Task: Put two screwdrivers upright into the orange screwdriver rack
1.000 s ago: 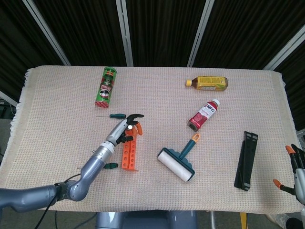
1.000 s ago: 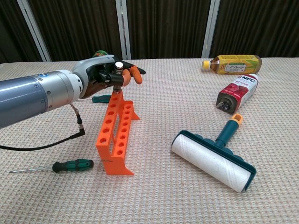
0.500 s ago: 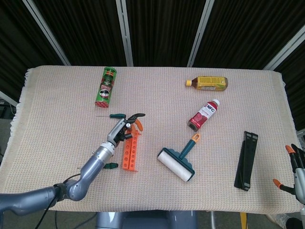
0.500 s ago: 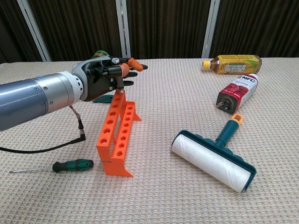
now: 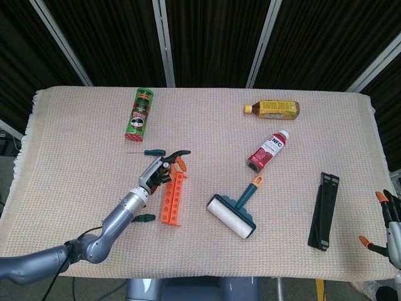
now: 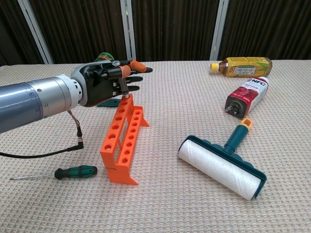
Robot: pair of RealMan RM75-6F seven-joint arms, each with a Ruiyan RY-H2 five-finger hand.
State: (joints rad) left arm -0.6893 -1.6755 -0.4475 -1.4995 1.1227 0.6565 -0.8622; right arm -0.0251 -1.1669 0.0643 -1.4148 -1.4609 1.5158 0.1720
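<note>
Left hand [image 6: 104,82]: fingers pinching a thin metal shaft above the orange rack's [image 6: 124,138] far end.
Screwdrivers: one [image 6: 63,173] near front-left edge, another [image 5: 153,152] beyond the rack.
Next: probably keep tilting the held shaft.

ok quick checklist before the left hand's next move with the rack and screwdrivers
1. Orange rack standing on the table: ok.
2. Rack holes hold a screwdriver: not ok, the holes in view look empty.
3. Left hand by the rack's far end: ok.
4. Left hand holding a screwdriver: cannot tell, its fingers hide all but a thin metal shaft.
5. Near screwdriver lying flat beside the rack, free to pick: ok.
6. Far screwdriver visible beyond the hand: ok.
</note>
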